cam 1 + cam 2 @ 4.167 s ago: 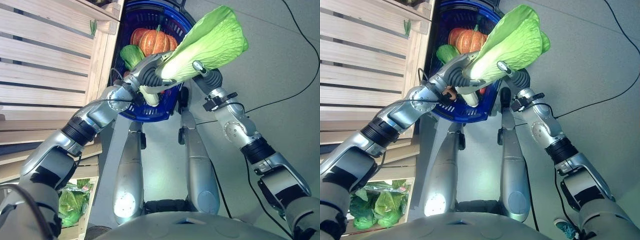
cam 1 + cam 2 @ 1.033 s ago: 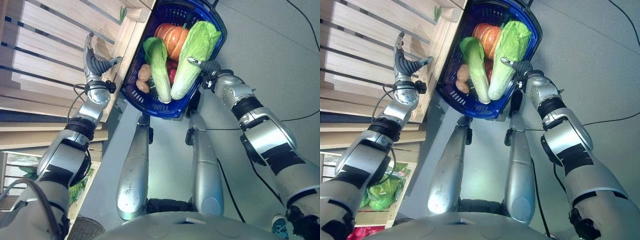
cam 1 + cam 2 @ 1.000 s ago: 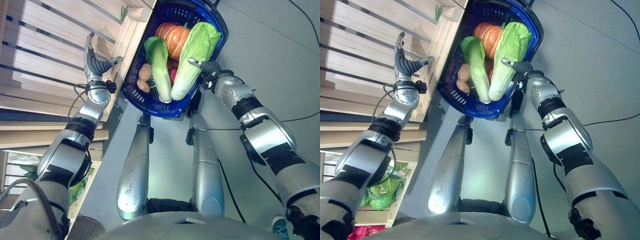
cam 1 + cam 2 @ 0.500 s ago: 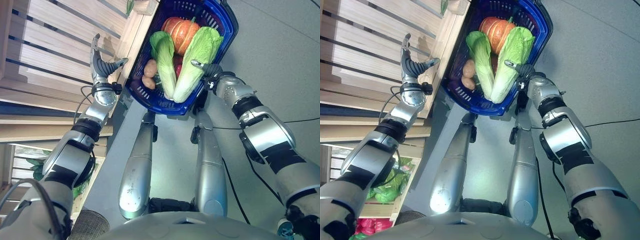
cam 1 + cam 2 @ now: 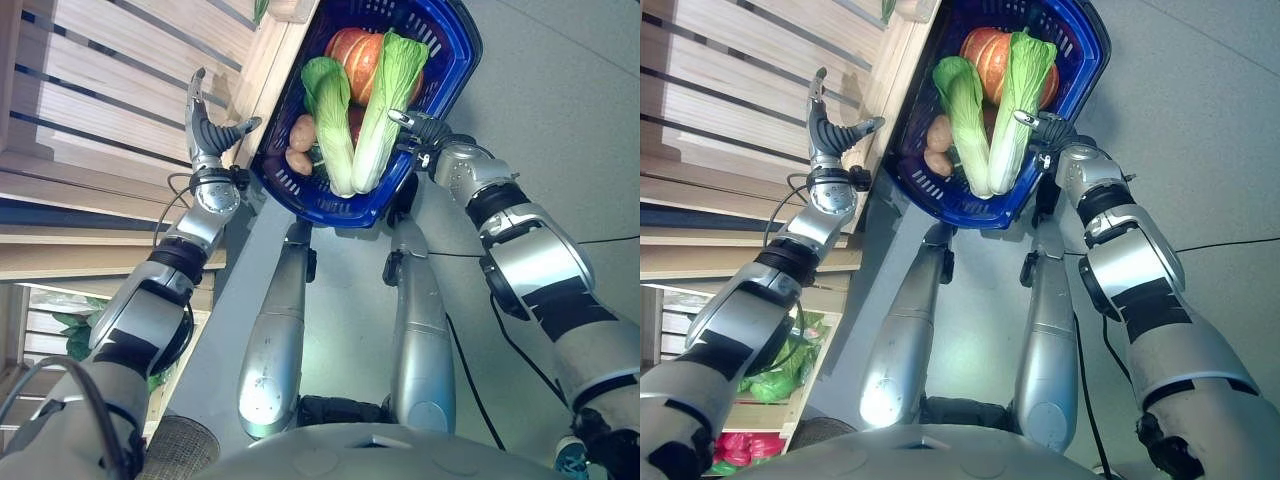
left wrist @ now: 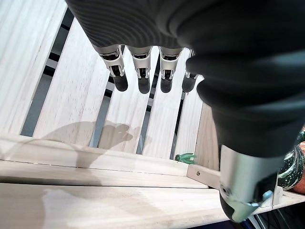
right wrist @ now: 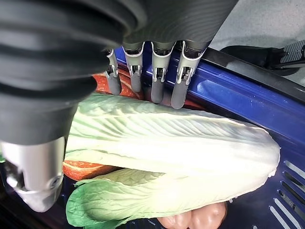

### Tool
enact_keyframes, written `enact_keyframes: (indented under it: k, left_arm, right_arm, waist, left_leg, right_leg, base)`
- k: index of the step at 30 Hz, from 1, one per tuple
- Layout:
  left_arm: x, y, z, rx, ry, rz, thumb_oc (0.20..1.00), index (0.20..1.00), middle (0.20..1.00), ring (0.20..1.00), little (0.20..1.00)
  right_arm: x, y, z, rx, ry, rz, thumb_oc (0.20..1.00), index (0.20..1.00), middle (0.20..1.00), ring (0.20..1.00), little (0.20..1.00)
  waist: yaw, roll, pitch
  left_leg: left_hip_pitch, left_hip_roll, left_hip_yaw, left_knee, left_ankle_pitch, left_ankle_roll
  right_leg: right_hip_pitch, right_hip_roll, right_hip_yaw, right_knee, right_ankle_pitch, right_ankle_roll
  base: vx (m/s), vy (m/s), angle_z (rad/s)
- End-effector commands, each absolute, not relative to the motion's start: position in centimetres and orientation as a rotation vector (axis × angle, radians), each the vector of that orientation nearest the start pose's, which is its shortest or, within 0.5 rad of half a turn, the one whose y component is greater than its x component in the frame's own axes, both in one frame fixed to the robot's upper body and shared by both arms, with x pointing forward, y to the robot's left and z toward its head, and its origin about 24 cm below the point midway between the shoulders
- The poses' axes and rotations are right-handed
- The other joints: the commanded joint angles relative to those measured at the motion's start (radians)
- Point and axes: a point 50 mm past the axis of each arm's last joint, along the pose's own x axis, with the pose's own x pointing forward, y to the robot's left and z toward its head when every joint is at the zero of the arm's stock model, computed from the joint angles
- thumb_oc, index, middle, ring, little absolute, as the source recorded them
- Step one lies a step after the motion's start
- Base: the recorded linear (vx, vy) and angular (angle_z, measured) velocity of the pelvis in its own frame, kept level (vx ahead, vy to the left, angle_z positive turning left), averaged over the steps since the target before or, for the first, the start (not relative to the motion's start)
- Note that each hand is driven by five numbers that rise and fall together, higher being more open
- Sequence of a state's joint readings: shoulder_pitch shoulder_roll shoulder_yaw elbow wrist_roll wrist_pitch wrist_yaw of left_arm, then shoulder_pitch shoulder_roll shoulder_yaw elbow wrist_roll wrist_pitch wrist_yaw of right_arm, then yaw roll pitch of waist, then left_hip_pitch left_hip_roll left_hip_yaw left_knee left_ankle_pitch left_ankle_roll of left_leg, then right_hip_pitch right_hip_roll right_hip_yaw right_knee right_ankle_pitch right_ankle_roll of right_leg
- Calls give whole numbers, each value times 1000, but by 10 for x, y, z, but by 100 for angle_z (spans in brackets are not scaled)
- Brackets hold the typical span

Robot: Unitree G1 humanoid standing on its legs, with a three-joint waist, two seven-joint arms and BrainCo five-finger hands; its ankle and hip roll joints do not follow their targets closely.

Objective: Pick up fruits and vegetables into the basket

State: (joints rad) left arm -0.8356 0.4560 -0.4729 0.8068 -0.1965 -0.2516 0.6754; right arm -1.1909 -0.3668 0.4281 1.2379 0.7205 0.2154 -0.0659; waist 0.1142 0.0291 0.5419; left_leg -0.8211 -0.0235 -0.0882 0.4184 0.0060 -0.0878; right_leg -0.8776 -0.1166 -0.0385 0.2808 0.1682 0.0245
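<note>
Here the blue basket point(image 5: 445, 75) sits on the floor beside the wooden slatted shelf point(image 5: 100, 90), and it is well stocked: an orange pumpkin point(image 5: 352, 52) at the far end, a small green cabbage point(image 5: 333, 120), two potatoes point(image 5: 301, 132) and, lying lengthwise over the rest, the long napa cabbage point(image 5: 385, 105). The right hand point(image 5: 425, 130) hovers just at the basket's right rim, its fingers point(image 7: 157, 88) straight and loosely spread above the napa cabbage (nothing is pinched or wrapped), so the leaf looks released and resting on its own weight. The left hand point(image 5: 207, 125) is raised against the shelf slats, fingers point(image 6: 143, 76) extended and empty. The placing step seems finished, though I cannot be sure the fingertips are clear of the leaves. The next move calls for lifting the right hand straight away from the basket without dragging the cabbage, then reaching towards the shelf for another item.
</note>
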Motion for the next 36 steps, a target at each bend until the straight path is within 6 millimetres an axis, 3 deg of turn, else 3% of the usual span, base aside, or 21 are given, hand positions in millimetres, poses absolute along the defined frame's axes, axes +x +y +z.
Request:
enact_keyframes:
  k: [1, 10, 20, 25, 36]
  left_arm:
    - [376, 178, 147, 340, -405, 420, 1000, 1000, 1000, 1000, 1000]
    - [372, 184, 134, 362, -352, 392, 1000, 1000, 1000, 1000, 1000]
    - [353, 208, 93, 416, -225, 385, 1000, 1000, 1000, 1000, 1000]
    - [341, 225, 67, 485, -127, 360, 1000, 1000, 1000, 1000, 1000]
    - [289, 253, -4, 605, 163, 288, 1000, 1000, 1000, 1000, 1000]
  right_arm:
    - [419, -195, 150, -58, 314, -135, 1000, 1000, 1000, 1000, 1000]
    - [419, -195, 147, -114, 245, -148, 1000, 1000, 1000, 1000, 1000]
    - [405, -215, 114, -138, 257, -189, 1000, 1000, 1000, 1000, 1000]
    - [390, -232, 86, -151, 304, -200, 1000, 1000, 1000, 1000, 1000]
    - [326, -254, -2, -99, 481, -199, 1000, 1000, 1000, 1000, 1000]
  waist:
    - [-6, 130, -22]
    - [-12, 113, -22]
    - [-28, 73, -22]
    - [-38, 53, -29]
    - [-59, 17, -207]
  left_leg:
    - [4, -83, 20, -109, 70, 52]
    - [67, -84, 16, -124, 58, 56]
    - [303, -68, 22, -238, 63, 52]
    - [465, -53, 25, -310, 59, 49]
    - [657, -35, 30, -416, 30, 46]
  right_leg:
    - [25, 64, -77, 125, -178, 25]
    - [92, 66, -75, 103, -180, 24]
    - [328, 53, -82, -11, -159, 39]
    - [493, 33, -79, -80, -148, 55]
    - [718, 21, -78, -229, -134, 71]
  base:
    - [0, 0, 0]
    - [-14, 2, 0]
    - [-31, 8, -5]
    - [4, 1, -2]
    - [105, -8, -1]
